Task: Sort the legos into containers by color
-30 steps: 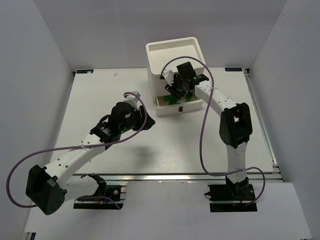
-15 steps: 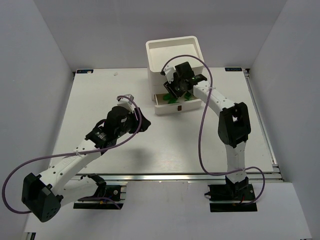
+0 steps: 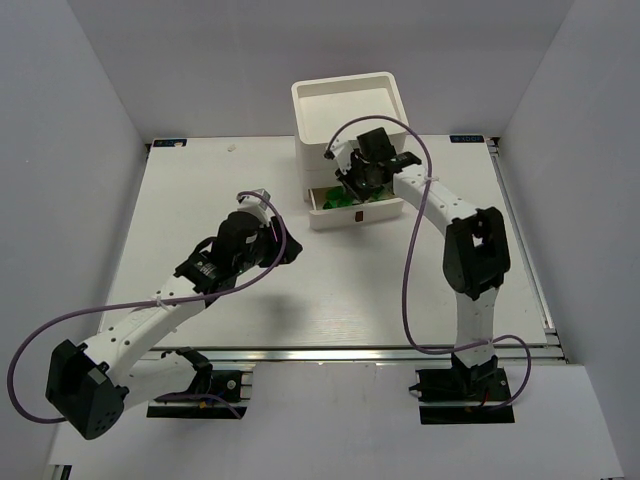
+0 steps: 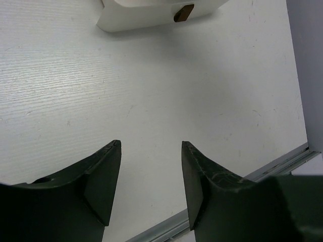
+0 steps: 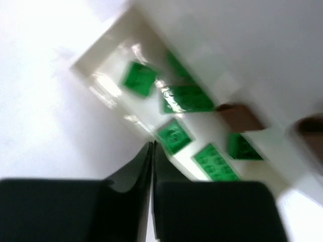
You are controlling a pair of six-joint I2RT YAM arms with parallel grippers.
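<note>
1. The white worktop (image 3: 200, 180) carries everything, with both arm bases at its near edge.
2. The left arm (image 3: 150, 315) reaches from the near-left corner toward the middle of the worktop. The right arm (image 3: 470, 250) rises from the near edge, right of middle, and bends toward the far edge.
3. The white drawer unit (image 3: 312, 160) stands at the far edge, a little right of middle, with an open tray on top.
4. Its bottom drawer (image 3: 345, 216) is pulled out toward the near edge; the drawers above it sit closed.
5. The left gripper (image 4: 150, 146) hangs over bare worktop near the middle, well short of the drawer. Its jaws are spread about halfway, with nothing between them.
6. The right gripper (image 5: 152, 146) is over the open drawer, just above its front wall. Its fingers are pressed nearly together, only a thin slit showing, and no brick can be seen between them.
7. The legos (image 5: 139, 78) lie inside the open drawer: about six bright green bricks scattered across its floor, some touching. The right wrist view is blurred, so their studs cannot be made out.
8. A small brown handle (image 4: 183, 12) sits at the middle of the drawer's front.
</note>
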